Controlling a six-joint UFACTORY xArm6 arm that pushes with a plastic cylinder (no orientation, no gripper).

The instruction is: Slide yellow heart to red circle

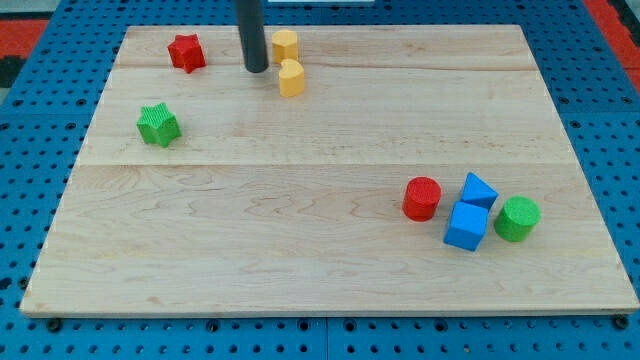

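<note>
The yellow heart (291, 77) lies near the view's top, left of centre, on the wooden board (300, 250). My tip (255, 69) stands just to the view's left of the heart, slightly above it, with a small gap between them. The red circle (422, 198) lies far off toward the view's lower right. A second yellow block (285, 44), hexagon-like, sits just above the heart.
A red star (186, 52) is at the view's top left and a green star (158, 124) below it. Right of the red circle sit two blue blocks (479, 190) (466, 226) and a green circle (517, 218).
</note>
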